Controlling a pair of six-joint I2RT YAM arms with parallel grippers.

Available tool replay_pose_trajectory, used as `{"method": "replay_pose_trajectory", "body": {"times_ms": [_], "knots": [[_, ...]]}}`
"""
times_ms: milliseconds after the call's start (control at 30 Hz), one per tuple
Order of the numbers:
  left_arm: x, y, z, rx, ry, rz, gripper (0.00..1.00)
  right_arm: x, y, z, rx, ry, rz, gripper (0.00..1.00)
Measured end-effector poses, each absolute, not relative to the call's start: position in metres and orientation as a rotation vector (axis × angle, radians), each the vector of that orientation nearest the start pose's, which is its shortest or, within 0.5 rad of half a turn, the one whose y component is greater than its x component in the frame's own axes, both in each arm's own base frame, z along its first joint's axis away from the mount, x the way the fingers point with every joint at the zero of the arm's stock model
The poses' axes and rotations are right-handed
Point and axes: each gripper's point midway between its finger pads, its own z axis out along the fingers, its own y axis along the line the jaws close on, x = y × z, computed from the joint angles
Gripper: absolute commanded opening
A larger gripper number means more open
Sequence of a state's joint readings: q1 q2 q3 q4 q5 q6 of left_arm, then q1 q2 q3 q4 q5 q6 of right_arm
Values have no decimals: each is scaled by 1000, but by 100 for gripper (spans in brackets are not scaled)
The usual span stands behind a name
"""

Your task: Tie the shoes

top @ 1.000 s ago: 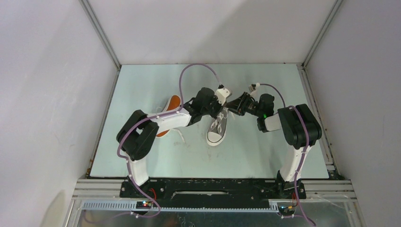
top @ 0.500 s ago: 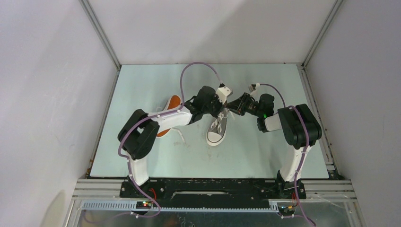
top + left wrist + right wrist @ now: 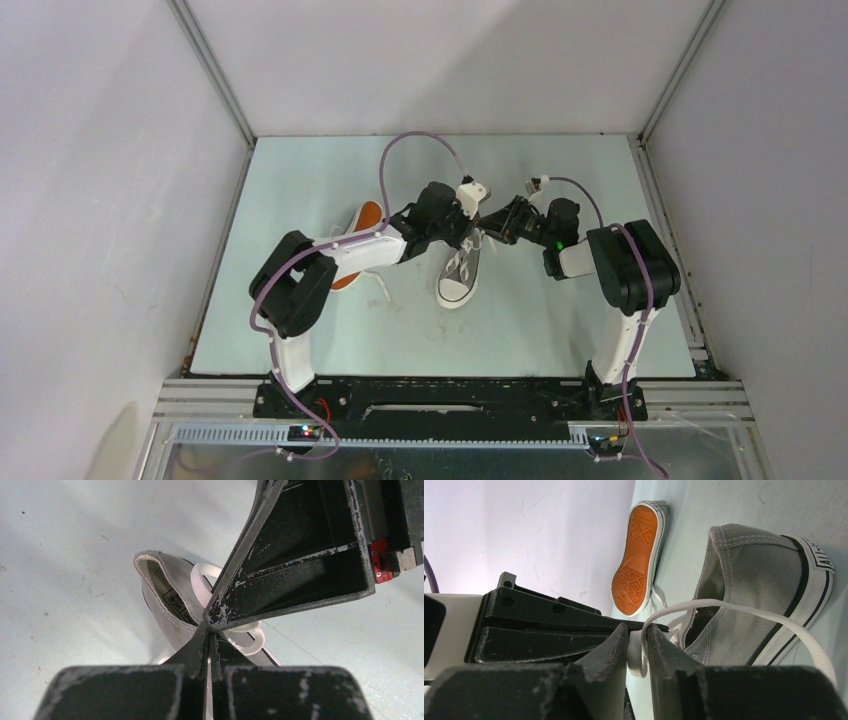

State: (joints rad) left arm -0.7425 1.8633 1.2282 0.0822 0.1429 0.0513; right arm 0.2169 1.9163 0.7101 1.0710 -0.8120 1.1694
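One grey shoe (image 3: 459, 276) stands upright mid-table, toe towards the arms. It also shows in the left wrist view (image 3: 165, 597) and the right wrist view (image 3: 759, 580). The other shoe (image 3: 358, 240) lies on its side to the left, its orange sole (image 3: 636, 560) showing. Both grippers meet over the upright shoe's opening. My left gripper (image 3: 468, 234) (image 3: 210, 639) is shut on a white lace (image 3: 202, 577). My right gripper (image 3: 488, 228) (image 3: 638, 634) is closing on a loop of lace (image 3: 744, 611), tip to tip with the left one.
The pale green table (image 3: 560, 330) is walled by white panels on the left, back and right. A purple cable (image 3: 420, 140) arcs above the left arm. A loose lace (image 3: 382, 288) trails from the tipped shoe.
Almost nothing. My left gripper has stayed in place; it keeps hold of the lace, my right gripper is closing on the loop and the shoes have not moved.
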Motion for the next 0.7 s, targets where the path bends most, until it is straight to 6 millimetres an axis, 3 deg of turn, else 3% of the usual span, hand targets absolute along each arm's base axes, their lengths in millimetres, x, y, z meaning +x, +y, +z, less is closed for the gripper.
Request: {"method": "replay_pose_trajectory", "body": {"times_ms": [267,400,567,700], "knots": [[368,-365,103,866,1997,-577,0,373,240,116,230,1974,1654,11],[369,-364,105,847,2010,-582,3,374,240,116,234,1972,1651,0],[370,-363,105,828,2019,-583,33,373,240,116,234,1973,1651,0],[372,-357,106,803,2020,-560,46,373,240,116,234,1973,1651,0]]}}
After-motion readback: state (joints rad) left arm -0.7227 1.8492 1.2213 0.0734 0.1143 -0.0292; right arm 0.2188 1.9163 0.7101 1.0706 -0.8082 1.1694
